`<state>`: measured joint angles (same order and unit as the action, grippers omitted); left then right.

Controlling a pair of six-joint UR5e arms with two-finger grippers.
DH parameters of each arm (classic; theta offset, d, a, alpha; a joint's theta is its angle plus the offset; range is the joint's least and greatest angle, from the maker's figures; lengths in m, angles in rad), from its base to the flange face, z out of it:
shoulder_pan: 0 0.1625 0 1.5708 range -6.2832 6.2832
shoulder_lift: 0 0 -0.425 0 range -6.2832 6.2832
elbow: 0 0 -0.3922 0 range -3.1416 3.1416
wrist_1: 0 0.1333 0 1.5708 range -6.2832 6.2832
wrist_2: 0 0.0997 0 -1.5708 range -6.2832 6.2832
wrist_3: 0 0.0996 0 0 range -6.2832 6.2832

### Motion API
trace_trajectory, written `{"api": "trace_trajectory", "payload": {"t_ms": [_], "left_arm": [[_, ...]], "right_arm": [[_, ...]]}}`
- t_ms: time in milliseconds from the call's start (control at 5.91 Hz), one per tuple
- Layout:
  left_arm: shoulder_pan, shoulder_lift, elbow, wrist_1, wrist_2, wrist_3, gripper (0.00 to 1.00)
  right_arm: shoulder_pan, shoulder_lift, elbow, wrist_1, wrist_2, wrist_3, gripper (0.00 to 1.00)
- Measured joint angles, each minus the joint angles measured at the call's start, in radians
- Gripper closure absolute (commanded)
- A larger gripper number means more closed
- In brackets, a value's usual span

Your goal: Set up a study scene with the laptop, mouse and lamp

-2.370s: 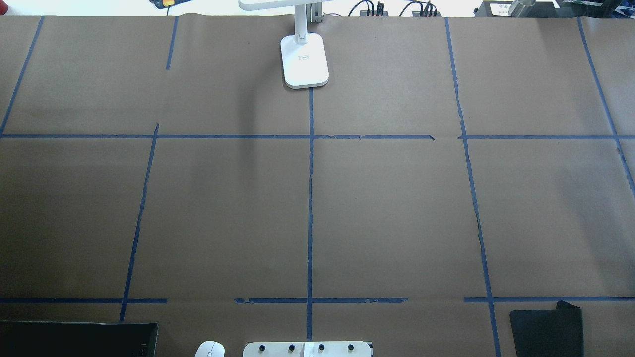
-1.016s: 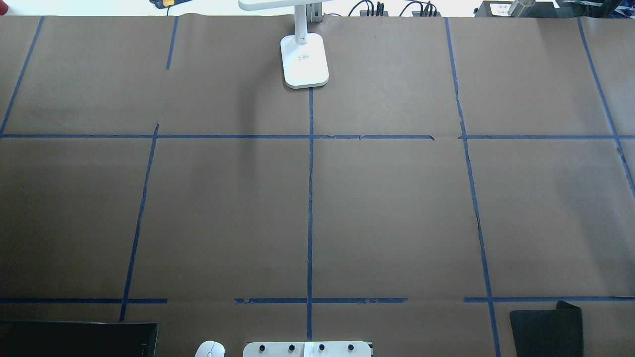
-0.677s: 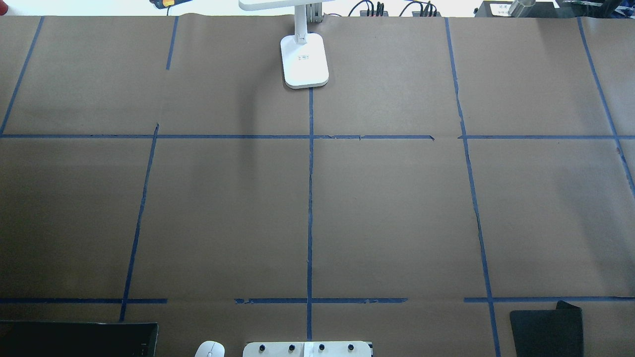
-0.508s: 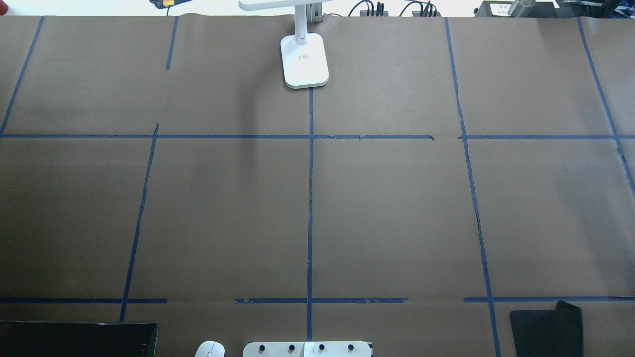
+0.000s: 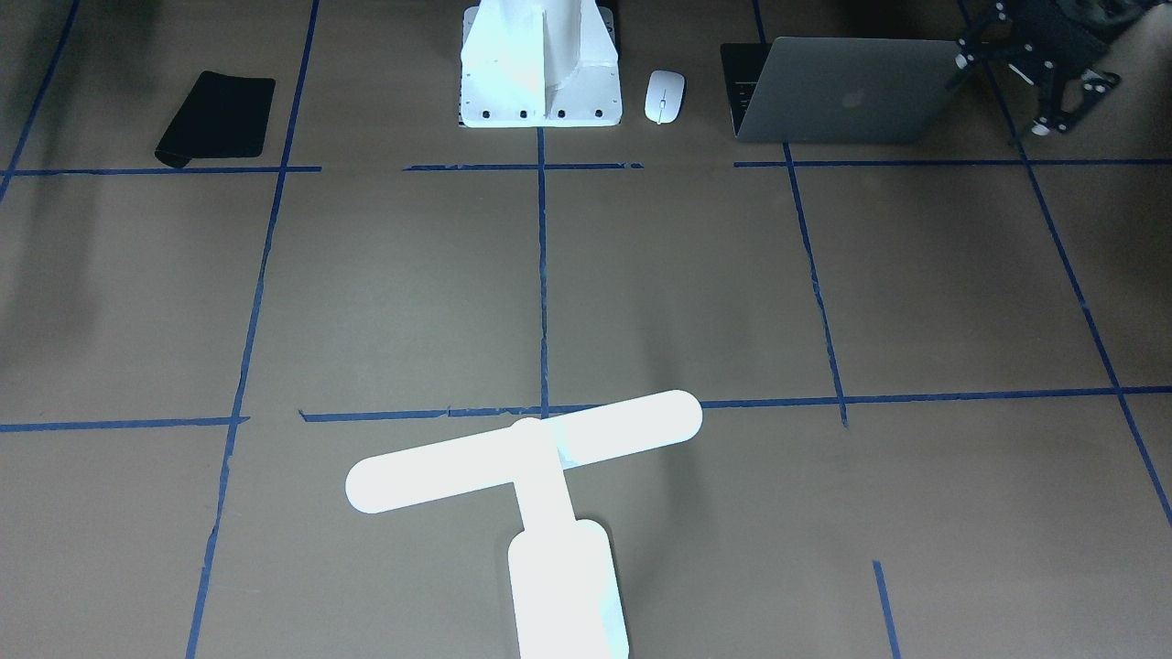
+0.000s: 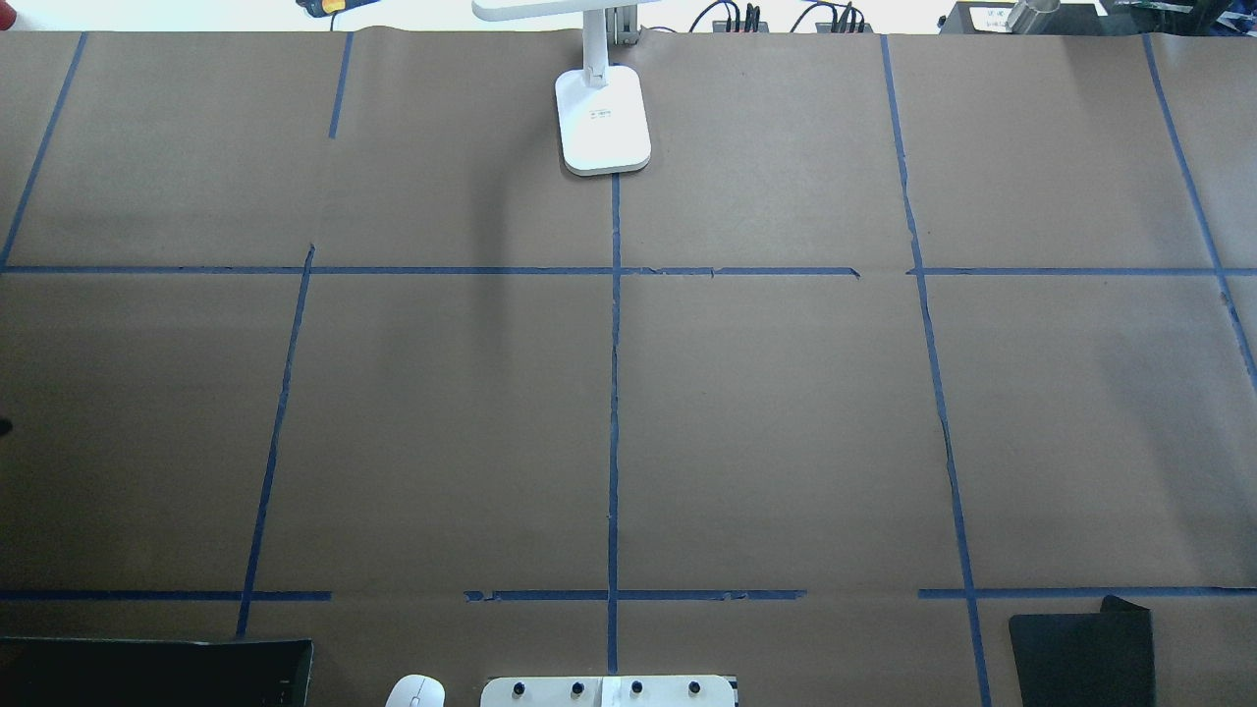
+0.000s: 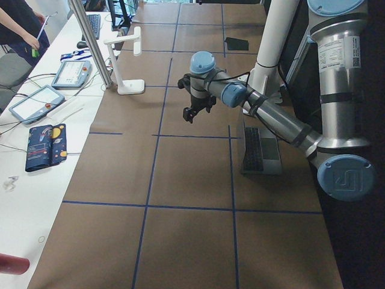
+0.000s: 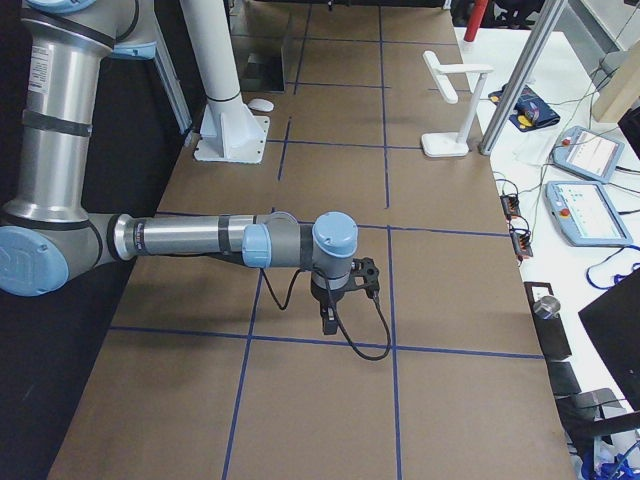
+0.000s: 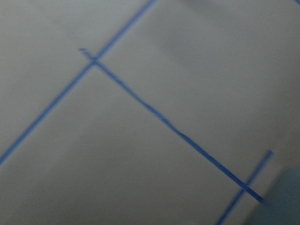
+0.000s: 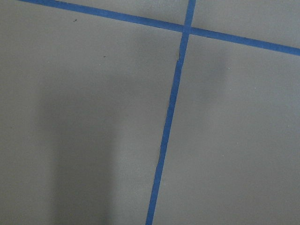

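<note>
The laptop [image 5: 838, 91] stands open at the robot's side of the table, its lid with the apple logo facing the front camera; it also shows in the overhead view [image 6: 157, 673] and the exterior left view [image 7: 260, 150]. The white mouse [image 5: 664, 96] lies between the laptop and the robot's base, and shows at the overhead view's bottom edge [image 6: 414, 692]. The lamp [image 5: 540, 458] stands at the far middle edge [image 6: 602, 123]. My left gripper [image 5: 1067, 105] hovers beside the laptop, looks open and holds nothing [image 7: 190, 113]. My right gripper [image 8: 328, 318] hangs over bare paper; it is open.
A flat black mat [image 5: 215, 119] lies on the robot's right side [image 6: 1080, 653]. The white finned base bracket [image 5: 540, 82] stands by the mouse. Brown paper with blue tape lines [image 6: 614, 412] covers the table. Tablets and cables lie past the far edge [image 8: 585, 190].
A small dark tip has appeared at the overhead view's left edge. The lamp, mouse, laptop and mat have not moved.
</note>
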<state>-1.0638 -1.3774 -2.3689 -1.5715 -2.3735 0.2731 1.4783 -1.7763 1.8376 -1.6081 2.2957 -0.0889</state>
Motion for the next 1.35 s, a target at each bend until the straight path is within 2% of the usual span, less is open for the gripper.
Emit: {"api": "trace_trajectory", "payload": {"t_ms": [508, 1354], "left_arm": [[0.140, 0.148, -0.095, 0.000, 0.008, 0.334, 0.02], [0.306, 0.208, -0.095, 0.007, 0.047, 0.351, 0.04]], "right_arm": [[0.000, -0.001, -0.001, -0.001, 0.001, 0.000, 0.00], [-0.001, -0.002, -0.001, -0.001, -0.001, -0.002, 0.00]]}}
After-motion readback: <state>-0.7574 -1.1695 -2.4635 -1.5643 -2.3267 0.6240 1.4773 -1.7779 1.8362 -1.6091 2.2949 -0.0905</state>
